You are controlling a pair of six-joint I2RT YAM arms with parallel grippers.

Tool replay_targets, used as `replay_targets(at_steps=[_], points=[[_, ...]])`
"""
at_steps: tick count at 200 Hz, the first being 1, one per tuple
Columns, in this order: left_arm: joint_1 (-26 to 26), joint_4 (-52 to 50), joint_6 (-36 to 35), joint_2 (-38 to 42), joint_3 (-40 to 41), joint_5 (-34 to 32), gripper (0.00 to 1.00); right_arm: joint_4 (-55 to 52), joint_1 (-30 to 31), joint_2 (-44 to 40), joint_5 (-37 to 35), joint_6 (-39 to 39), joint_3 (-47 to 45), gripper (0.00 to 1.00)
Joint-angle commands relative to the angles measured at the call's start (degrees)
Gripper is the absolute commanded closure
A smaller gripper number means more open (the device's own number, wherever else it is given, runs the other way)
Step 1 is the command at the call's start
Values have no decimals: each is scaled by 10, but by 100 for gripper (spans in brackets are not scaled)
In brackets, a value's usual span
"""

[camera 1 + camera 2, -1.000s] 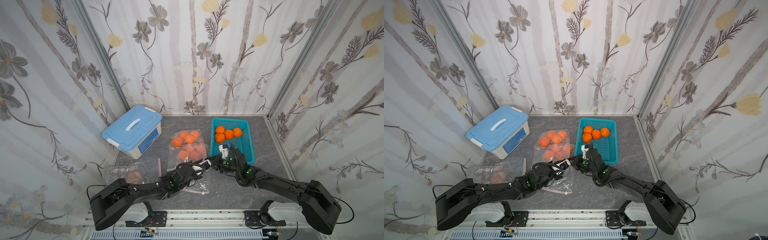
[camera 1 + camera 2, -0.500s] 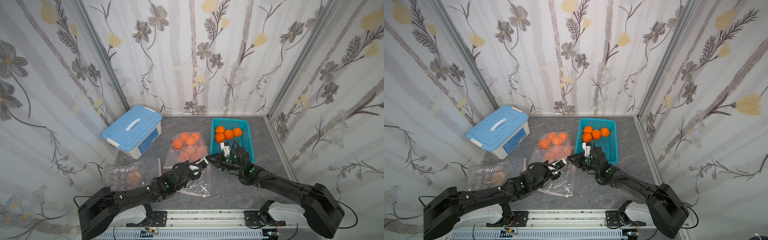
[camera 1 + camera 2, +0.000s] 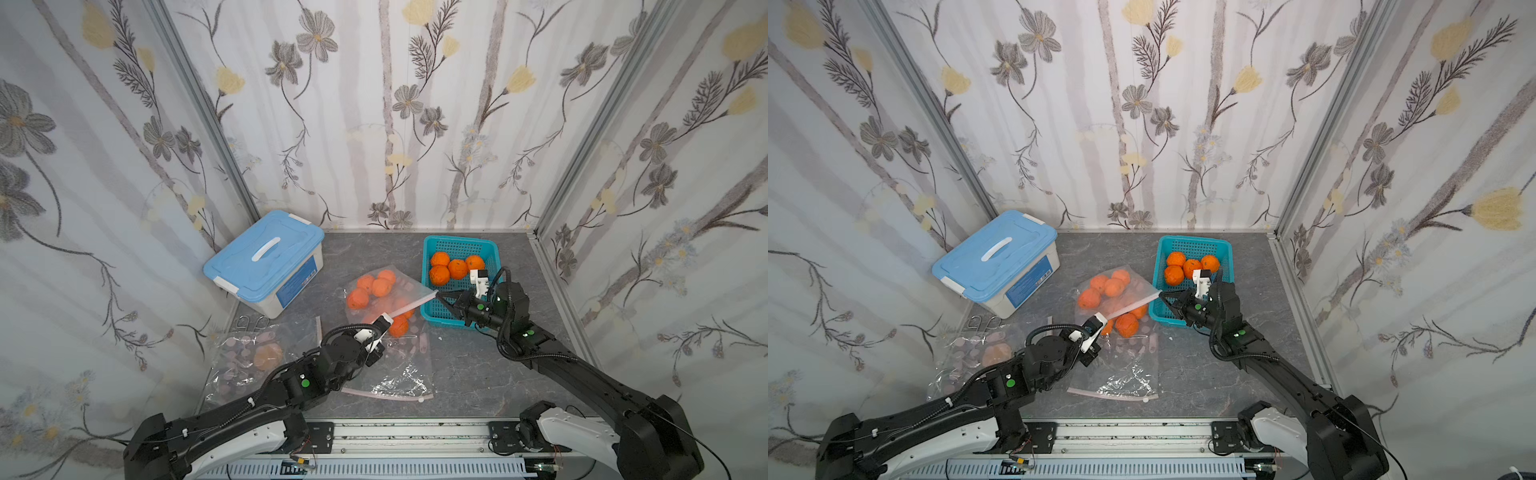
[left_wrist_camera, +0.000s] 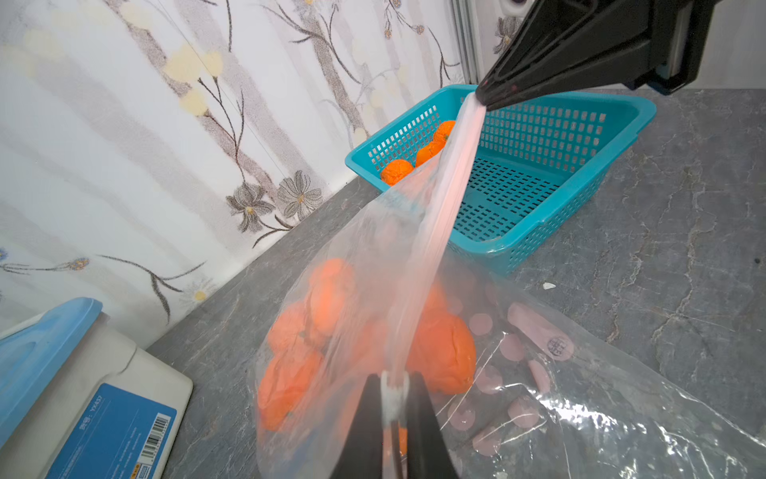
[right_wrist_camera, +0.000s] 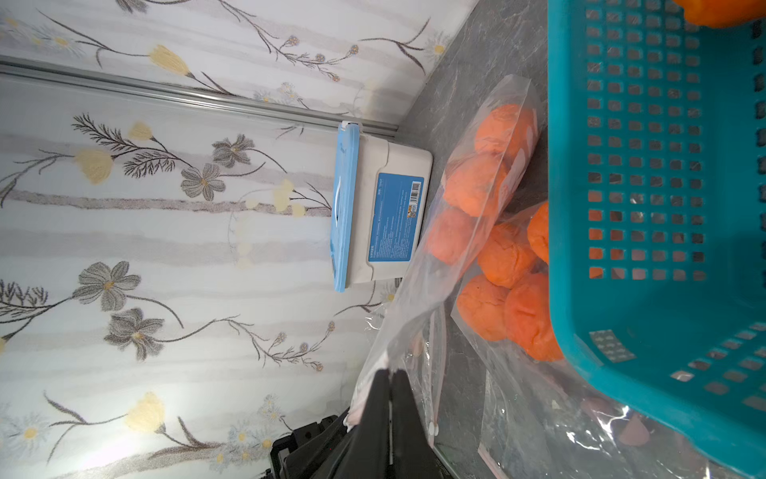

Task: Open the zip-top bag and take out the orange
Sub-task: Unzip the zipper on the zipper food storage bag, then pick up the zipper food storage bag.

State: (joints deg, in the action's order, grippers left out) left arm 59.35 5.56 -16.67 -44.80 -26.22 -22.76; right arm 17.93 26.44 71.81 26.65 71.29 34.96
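One change; grippers now farther apart along zip-top bag seal

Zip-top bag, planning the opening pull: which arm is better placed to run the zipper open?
Left, probably: the left pincer is shut on what looks like the white slider of the zip-top bag, while the right pincer clamps the far end of the strip by the basket, as anchor.

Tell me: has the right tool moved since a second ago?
Yes. The right tool, gripping the bag, went rightward and farther back, from short of the basket to its left wall.
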Motion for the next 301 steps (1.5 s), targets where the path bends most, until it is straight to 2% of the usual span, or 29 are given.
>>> replay_targets(at_steps=[1,51,68,99,116,140,167,199,253,301], points=[[4,-74,44,11,-13,-45,98,-5,-16,-7,-32,-13,5,100],[5,-159,97,1,-42,-84,96,-1,-29,-10,-23,-16,-4,100],[4,-163,110,9,-40,-73,92,2,-29,-8,-21,-15,-5,100],[5,-233,158,23,-66,-74,86,3,-29,-8,-19,-16,-7,100],[5,-244,172,32,-68,-56,73,7,-28,-5,-15,-16,-9,100],[5,-242,175,40,-81,-5,34,13,-24,1,-8,-16,-10,100],[4,-247,154,28,-133,57,22,16,-22,0,-8,-16,-11,100],[0,-238,114,-42,-199,79,25,19,-15,1,-11,-16,-14,100],[-33,-189,77,-226,-298,107,35,18,-3,3,-17,-16,-13,100],[-67,-191,73,-270,-315,135,40,15,1,-4,-22,-16,-21,100]])
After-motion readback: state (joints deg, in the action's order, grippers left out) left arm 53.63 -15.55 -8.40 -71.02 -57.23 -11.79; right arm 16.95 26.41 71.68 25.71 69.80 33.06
